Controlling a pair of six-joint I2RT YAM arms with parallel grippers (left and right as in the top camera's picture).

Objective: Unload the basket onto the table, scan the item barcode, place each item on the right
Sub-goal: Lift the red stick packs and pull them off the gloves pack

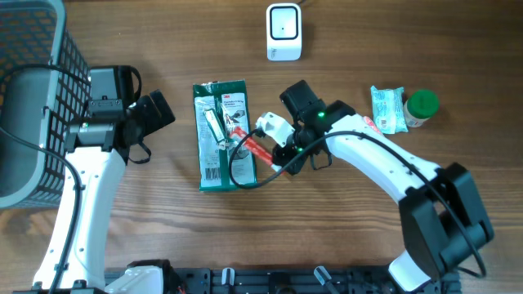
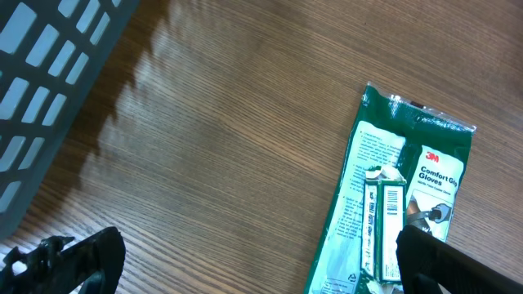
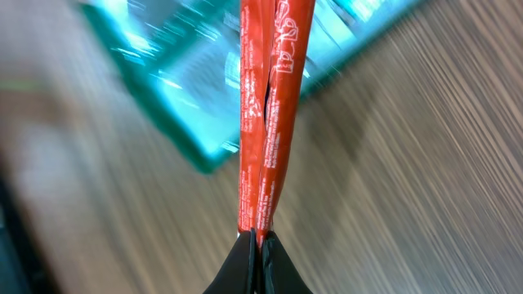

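Note:
A thin red packet is pinched between the jaws of my right gripper, which is shut on its lower end. From overhead the red packet lies at the right edge of a green 3M gloves pack flat on the table, with my right gripper just beside it. A barcode label shows on the green pack in the left wrist view. My left gripper is open and holds nothing, its fingers over bare table to the left of the pack. A white scanner stands at the back.
A grey wire basket fills the far left, close behind my left arm, and its wall shows in the left wrist view. A pale green packet and a green-lidded jar sit at the right. A black cable loops over the green pack.

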